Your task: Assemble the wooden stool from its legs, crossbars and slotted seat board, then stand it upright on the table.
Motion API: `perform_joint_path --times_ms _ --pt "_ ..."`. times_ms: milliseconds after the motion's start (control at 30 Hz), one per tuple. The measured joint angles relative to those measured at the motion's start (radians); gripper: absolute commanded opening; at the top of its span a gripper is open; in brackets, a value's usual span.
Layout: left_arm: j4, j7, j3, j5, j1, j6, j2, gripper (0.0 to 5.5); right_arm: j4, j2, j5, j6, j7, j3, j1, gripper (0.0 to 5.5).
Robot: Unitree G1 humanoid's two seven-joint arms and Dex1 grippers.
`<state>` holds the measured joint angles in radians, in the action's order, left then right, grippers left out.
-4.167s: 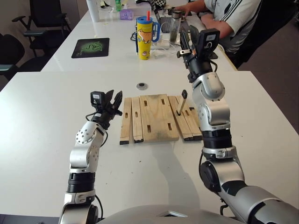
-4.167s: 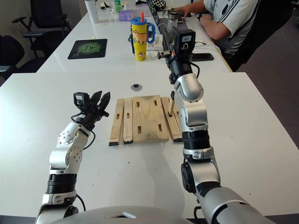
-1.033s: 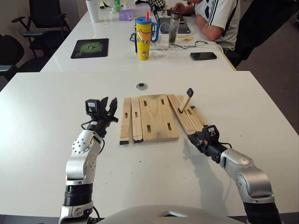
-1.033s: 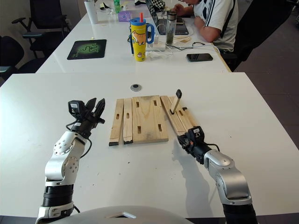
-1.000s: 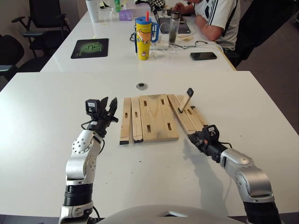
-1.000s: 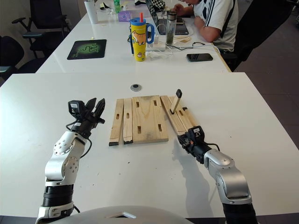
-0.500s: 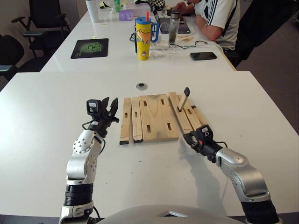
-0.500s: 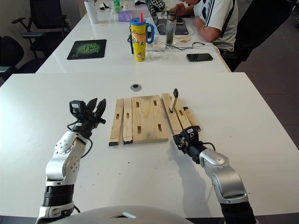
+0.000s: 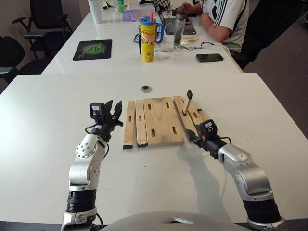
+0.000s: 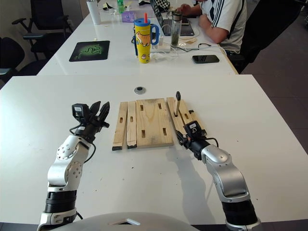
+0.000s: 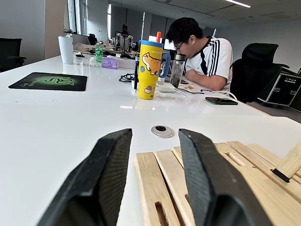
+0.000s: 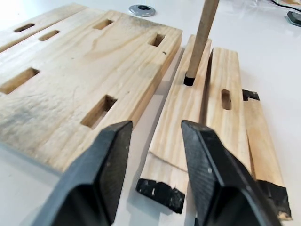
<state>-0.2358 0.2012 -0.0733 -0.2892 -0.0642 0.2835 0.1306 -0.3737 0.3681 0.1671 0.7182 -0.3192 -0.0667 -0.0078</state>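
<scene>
The slotted seat board lies flat mid-table. Two slotted slats lie along its left side. On its right lie more slats with black-tipped ends, and a thin wooden stick stands up from one of them. My right gripper is open, low over the table, its fingers to either side of the near end of the innermost right slat. My left gripper hangs open just left of the left slats, holding nothing.
A round grommet sits in the table behind the boards. The table beyond carries a yellow cup, a black mat, a phone and a bottle, with a person seated there.
My right gripper has come down to the near ends of the right slats. Those slats and the stick have shifted slightly toward the back of the table. The left arm drew back slightly.
</scene>
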Motion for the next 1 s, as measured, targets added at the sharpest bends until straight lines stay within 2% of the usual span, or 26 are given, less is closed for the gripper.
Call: perform_joint_path --times_ms 167,567,900,1000 --pt "0.0 -0.002 0.004 0.0 0.0 0.0 0.0 1.86 0.028 -0.058 -0.001 0.099 0.063 0.011 -0.058 1.93" --pt "-0.001 -0.01 0.005 0.0 -0.001 0.0 -0.006 1.86 0.091 -0.111 -0.003 0.253 0.139 0.023 -0.134 1.93" --pt "-0.001 -0.022 0.01 0.01 -0.001 -0.005 -0.01 1.86 0.143 -0.103 -0.043 0.233 0.149 -0.008 -0.18 1.93" --pt "-0.001 -0.024 0.011 0.011 -0.001 -0.006 -0.014 1.86 0.154 -0.094 -0.048 0.212 0.148 -0.018 -0.181 2.3"
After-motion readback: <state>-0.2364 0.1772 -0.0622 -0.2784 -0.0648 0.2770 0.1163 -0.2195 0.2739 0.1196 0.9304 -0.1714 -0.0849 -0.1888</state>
